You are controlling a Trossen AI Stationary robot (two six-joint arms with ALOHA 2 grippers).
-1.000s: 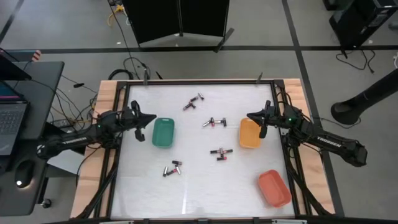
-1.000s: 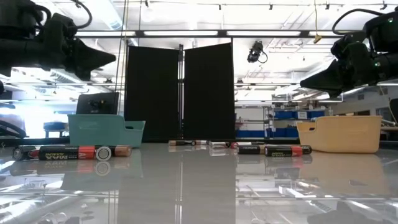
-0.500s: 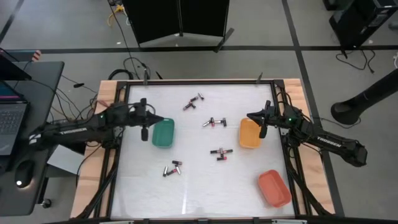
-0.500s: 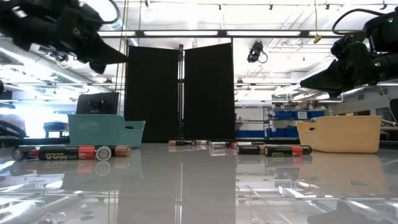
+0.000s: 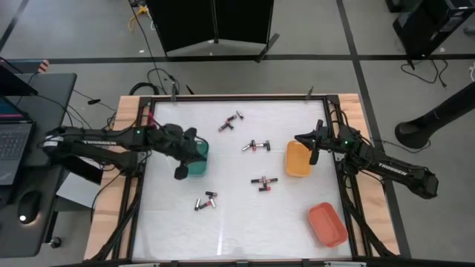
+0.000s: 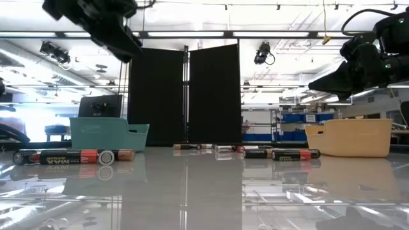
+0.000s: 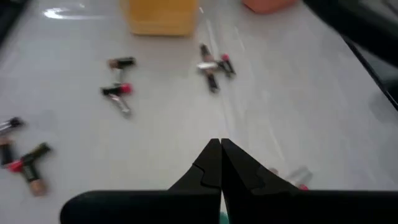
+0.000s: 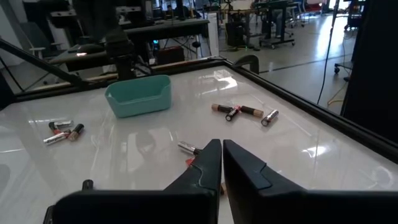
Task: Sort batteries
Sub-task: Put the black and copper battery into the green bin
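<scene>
Batteries (image 5: 258, 182) lie scattered on the white bench (image 5: 237, 222), ahead of the left tool (image 5: 194, 145), which hangs fingers pressed together over the green tray (image 5: 194, 165); right tool (image 5: 303, 140), likewise closed, waits beside the yellow tray (image 5: 297, 160)

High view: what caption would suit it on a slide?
Left gripper above green tray, right gripper beside yellow tray, batteries scattered between.

Batteries (image 6: 70, 156) lie on the near table (image 6: 204, 191), red ends visible; more (image 6: 281, 154) farther back; teal tray (image 6: 108, 133) and yellow tray (image 6: 348, 137) stand apart (arms overhead).
</scene>
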